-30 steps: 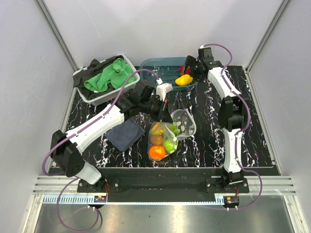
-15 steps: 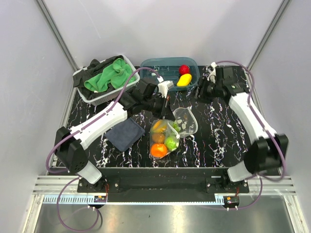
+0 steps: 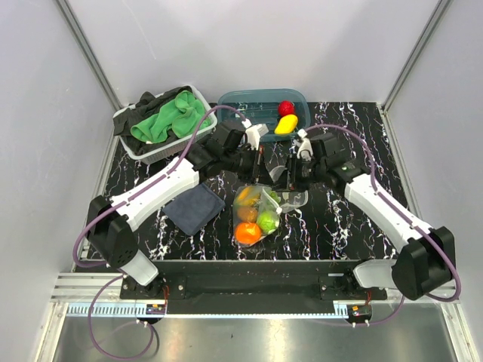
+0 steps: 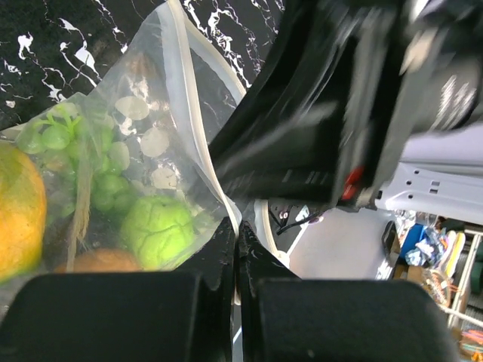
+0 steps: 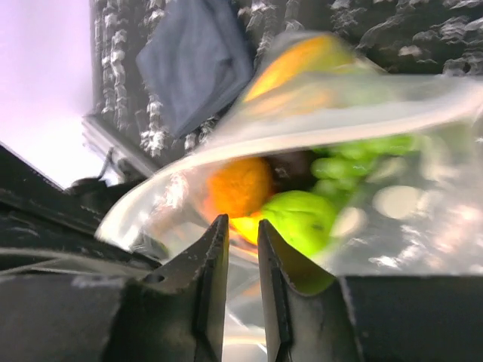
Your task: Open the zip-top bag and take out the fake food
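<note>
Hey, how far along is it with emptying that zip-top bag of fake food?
Done: the zip-top bag gapes open, and a red piece and a yellow piece lie in the teal tub. In hand: the left gripper pinches the bag's rim while the right gripper is at its mouth. Left: the orange, green grapes and other pieces inside.

Zip-top bag (image 3: 260,211) (clear, white-dotted) is held up by its rim, mouth open. Fake food (image 3: 245,234) inside it: orange, lime, grapes. 2 pieces, red and yellow, in the teal tub (image 3: 234,102).
</note>
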